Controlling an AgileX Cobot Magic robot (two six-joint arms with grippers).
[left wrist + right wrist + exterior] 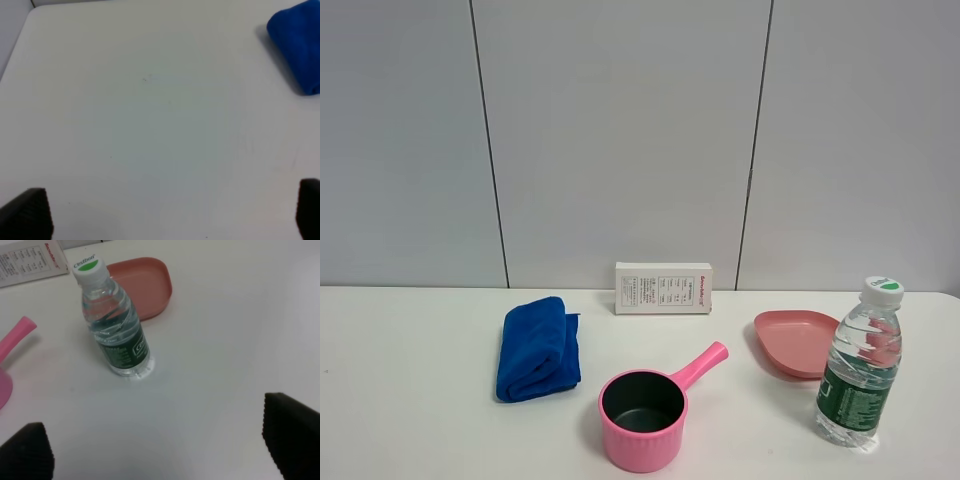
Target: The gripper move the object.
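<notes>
A clear water bottle [861, 366] with a white cap and dark green label stands upright on the white table at the front right, next to a pink plate [796, 343]. In the right wrist view the bottle [114, 327] stands ahead of my right gripper [160, 445], whose fingers [292, 435] are spread wide with nothing between them. My left gripper [172, 210] is open and empty over bare table, with its fingertips [30, 212] at the frame's lower corners. Neither gripper shows in the exterior high view.
A pink pot [645, 405] with a handle stands front centre. A folded blue cloth [537, 347] lies to its left and also shows in the left wrist view [297, 42]. A white box [663, 288] stands at the back against the wall.
</notes>
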